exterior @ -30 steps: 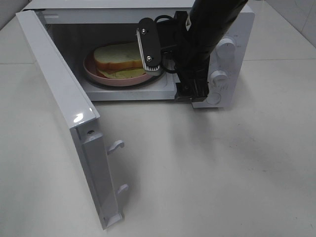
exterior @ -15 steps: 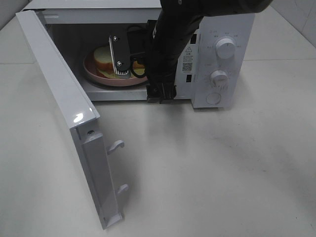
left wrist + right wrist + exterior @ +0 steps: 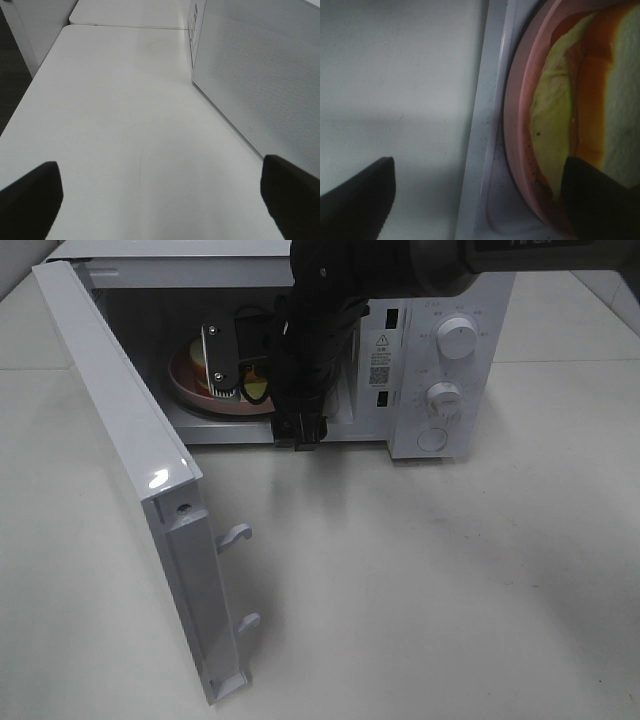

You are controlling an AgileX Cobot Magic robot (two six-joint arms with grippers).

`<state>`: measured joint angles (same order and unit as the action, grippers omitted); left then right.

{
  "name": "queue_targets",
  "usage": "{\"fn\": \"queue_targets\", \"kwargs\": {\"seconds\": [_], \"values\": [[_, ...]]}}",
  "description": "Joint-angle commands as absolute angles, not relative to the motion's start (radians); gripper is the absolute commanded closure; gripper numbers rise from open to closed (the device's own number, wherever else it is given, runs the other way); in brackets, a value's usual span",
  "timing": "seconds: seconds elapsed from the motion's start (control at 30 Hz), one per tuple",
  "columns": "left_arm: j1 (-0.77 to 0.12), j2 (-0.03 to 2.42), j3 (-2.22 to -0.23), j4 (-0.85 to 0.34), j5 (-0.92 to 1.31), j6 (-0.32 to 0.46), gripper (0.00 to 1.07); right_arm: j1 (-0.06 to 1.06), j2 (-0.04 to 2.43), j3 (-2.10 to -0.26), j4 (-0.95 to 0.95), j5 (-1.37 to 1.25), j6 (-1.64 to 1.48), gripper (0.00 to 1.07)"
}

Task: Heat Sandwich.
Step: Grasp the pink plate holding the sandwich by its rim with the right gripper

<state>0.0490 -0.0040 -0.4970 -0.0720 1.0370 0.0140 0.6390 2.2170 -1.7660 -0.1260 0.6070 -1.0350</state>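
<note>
The sandwich, white bread with a yellow-green filling, lies on a round pink plate inside the open microwave. In the high view my right arm covers most of it; only a bit of the sandwich and of the plate shows. My right gripper is open at the cavity's mouth. In the right wrist view the right gripper has one finger over the plate's near rim and the other over the table. My left gripper is open and empty, out of the high view.
The microwave door stands wide open to the left, with its latch hooks sticking out. Two knobs are on the right panel. The left wrist view shows the microwave's perforated side wall and the white table.
My right arm has swung left across the microwave opening, from the control panel side to in front of the plate. It now covers most of the sandwich. The left arm gives no earlier view.
</note>
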Motion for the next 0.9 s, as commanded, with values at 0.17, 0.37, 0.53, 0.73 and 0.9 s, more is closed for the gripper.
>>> {"fn": "queue_targets", "kwargs": {"seconds": [0.17, 0.37, 0.53, 0.73, 0.9], "values": [[0.052, -0.032, -0.495, -0.067, 1.035, 0.016, 0.03, 0.642, 2.299, -1.863, -0.129, 0.606, -1.048, 0.23], [0.052, -0.032, -0.495, -0.058, 1.035, 0.016, 0.03, 0.64, 2.362, -1.912, -0.13, 0.61, -1.043, 0.23], [0.052, -0.032, -0.495, -0.052, 1.035, 0.016, 0.03, 0.64, 2.4, -1.924, -0.129, 0.614, -1.043, 0.24], [0.052, -0.032, -0.495, -0.051, 1.035, 0.016, 0.03, 0.64, 2.406, -1.924, -0.126, 0.623, -1.019, 0.48], [0.052, -0.032, -0.495, -0.051, 1.035, 0.016, 0.03, 0.633, 2.402, -1.924, -0.127, 0.66, -0.994, 1.02]]}}
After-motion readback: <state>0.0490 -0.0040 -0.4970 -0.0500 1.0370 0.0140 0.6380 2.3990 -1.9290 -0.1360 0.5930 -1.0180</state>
